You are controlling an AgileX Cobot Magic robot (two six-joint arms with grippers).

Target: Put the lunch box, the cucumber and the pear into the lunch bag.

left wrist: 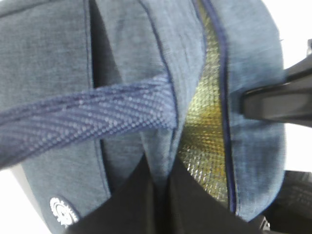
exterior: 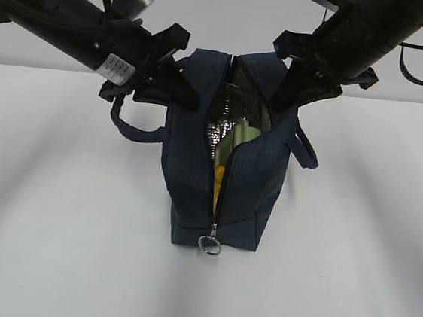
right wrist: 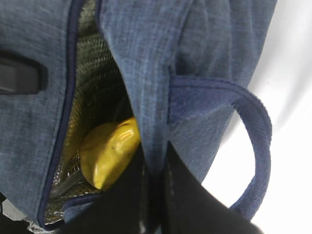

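Observation:
The dark navy lunch bag (exterior: 196, 164) stands upright in the middle of the table, its top held wide open. My left gripper (exterior: 175, 86) is shut on the bag's left wall (left wrist: 159, 170). My right gripper (exterior: 290, 90) is shut on the right wall (right wrist: 155, 156). The yellow pear (right wrist: 109, 153) lies inside on the foil lining (left wrist: 204, 126); it also shows through the front gap (exterior: 218, 178). A pale green surface, likely the lunch box lid (exterior: 241, 137), shows inside. The cucumber is hidden.
The zipper runs open down the bag's front to the metal ring pull (exterior: 209, 244) near the table. Loop handles hang on both sides (exterior: 135, 130) (exterior: 307, 150). A white logo (left wrist: 63, 212) sits on the left side. The white table (exterior: 51, 248) surrounds the bag.

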